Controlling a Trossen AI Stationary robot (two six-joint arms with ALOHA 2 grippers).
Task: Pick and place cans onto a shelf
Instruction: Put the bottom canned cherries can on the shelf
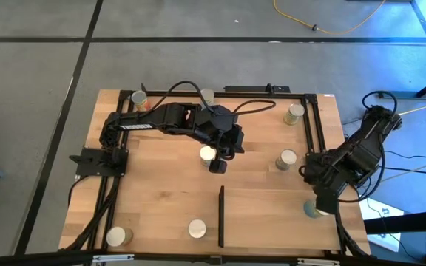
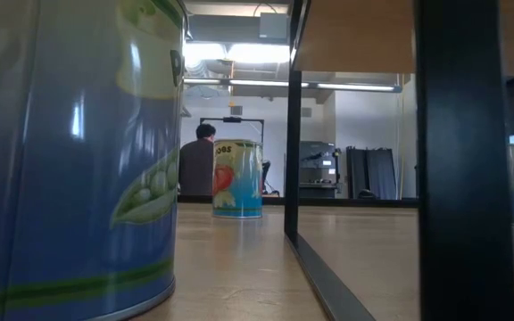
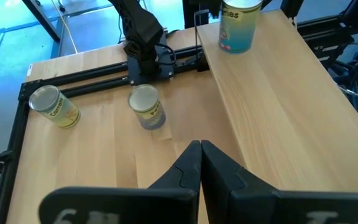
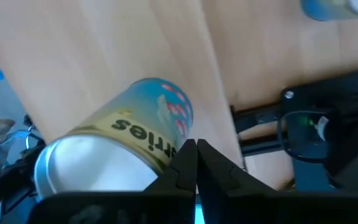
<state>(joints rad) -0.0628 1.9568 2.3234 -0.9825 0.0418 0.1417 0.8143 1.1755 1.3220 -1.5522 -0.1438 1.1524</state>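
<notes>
Pale-topped cans scattered round the wooden table, one by the shelf corner. Left gripper mid-table, pinched closed, empty. Right gripper likewise, beside the corner can.

- tall metal can with a blue side printed with green pea pods and green bands
- small blue-and-white can with a red strawberry picture
- light-blue can with pink berries, a yellow label band and a white end
- two grey cans with yellow labels
- pale plank-patterned wooden tabletop with black frame
</notes>
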